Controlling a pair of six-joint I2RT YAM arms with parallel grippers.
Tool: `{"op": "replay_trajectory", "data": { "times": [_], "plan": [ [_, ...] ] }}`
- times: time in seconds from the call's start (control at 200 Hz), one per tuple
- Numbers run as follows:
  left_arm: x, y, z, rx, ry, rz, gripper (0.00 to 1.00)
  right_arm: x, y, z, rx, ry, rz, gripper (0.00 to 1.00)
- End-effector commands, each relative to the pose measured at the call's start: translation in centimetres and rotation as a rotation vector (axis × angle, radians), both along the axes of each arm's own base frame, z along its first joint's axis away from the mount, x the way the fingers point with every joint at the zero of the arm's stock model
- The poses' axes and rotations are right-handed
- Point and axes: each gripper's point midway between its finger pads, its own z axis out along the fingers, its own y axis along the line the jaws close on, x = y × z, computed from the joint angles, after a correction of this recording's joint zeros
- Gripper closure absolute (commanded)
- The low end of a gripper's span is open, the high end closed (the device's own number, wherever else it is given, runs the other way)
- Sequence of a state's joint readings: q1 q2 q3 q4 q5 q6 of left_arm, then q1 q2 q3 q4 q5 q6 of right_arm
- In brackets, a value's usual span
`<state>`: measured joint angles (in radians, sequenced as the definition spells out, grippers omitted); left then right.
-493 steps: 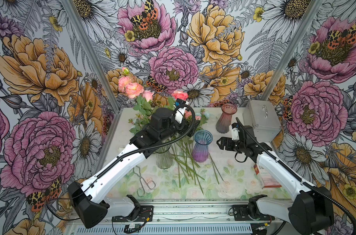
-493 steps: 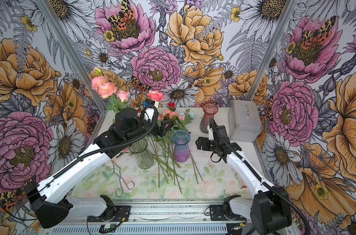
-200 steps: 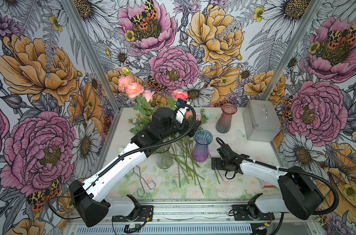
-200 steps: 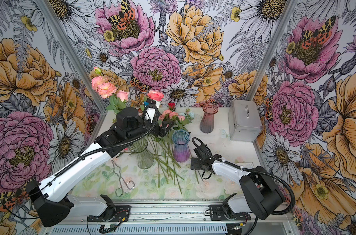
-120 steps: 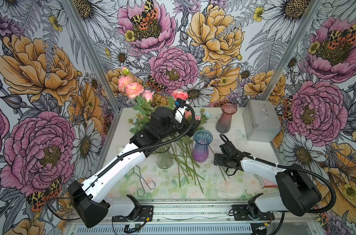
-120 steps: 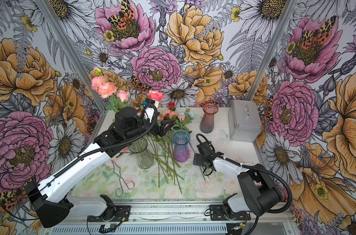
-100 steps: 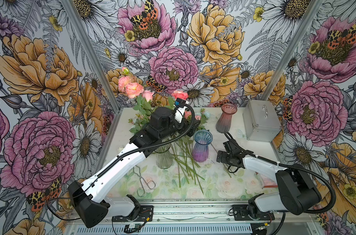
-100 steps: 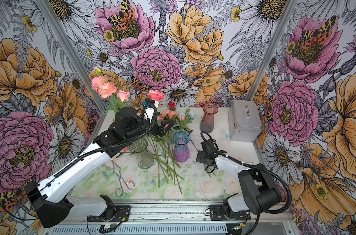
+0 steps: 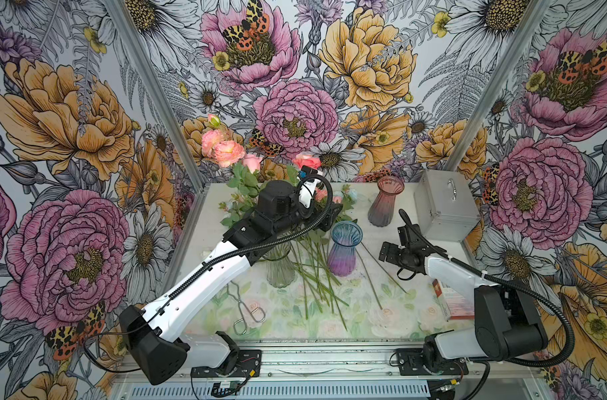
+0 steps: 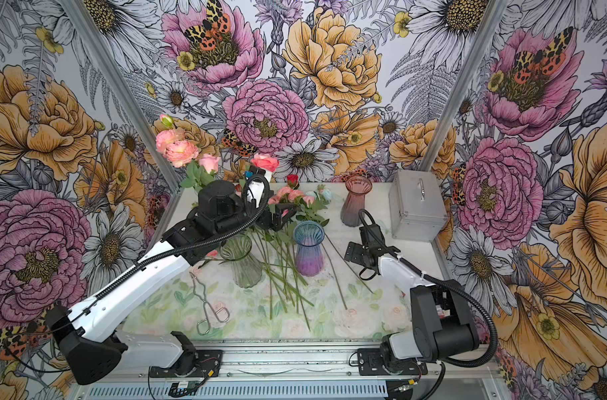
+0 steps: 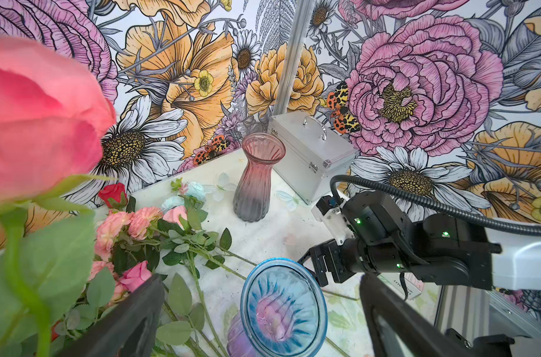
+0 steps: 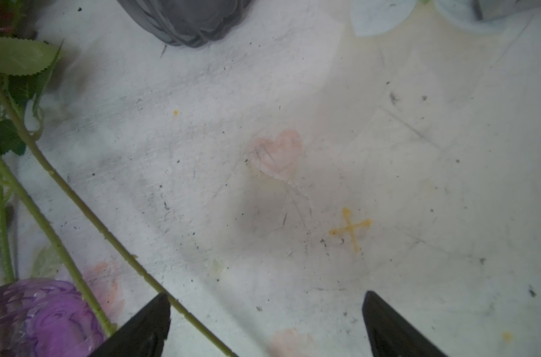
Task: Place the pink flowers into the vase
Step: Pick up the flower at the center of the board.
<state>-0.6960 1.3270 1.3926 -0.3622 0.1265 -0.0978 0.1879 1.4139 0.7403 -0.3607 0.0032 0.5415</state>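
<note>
Left black pincer [image 10: 279, 216] apart mid-frame, right black pincer [image 10: 351, 252] apart right of centre, pink fabric flowers [image 10: 181, 152] in clear glass vase [image 10: 245, 270]

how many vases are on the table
3. The clear vase stands left of centre; the blue vase is to its right, mid-table; the pink vase is at the back, by the silver case. None looks hidden.

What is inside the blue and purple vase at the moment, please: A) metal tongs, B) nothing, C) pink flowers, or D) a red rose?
B: the left wrist view looks down into the blue and purple vase and shows it empty, with pink flowers lying beside it.
</note>
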Motion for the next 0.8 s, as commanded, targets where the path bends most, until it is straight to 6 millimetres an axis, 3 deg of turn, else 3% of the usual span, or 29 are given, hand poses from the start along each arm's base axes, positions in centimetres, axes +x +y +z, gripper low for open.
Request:
{"op": "replay_trajectory", "data": {
  "times": [0.0,0.295,0.465,0.795],
  "plan": [
    [0.4,-0.5,1.3,-0.031,-0.013,-0.013,0.02,0.6,2.4,1.3,0.041,-0.04,0.127,0.06],
    [0.4,-0.7,1.2,-0.033,-0.012,-0.015,0.02,1.3,5.9,-0.2,0.015,-0.01,0.268,0.13],
    [0.2,0.1,1.2,-0.036,-0.016,-0.006,0.02,1.9,5.6,-1.4,0.003,0.007,0.252,0.17],
    [0.3,0.9,0.3,-0.026,-0.004,-0.003,0.02,2.3,5.7,-0.8,0.034,-0.01,0.259,0.2]
  ]
}}
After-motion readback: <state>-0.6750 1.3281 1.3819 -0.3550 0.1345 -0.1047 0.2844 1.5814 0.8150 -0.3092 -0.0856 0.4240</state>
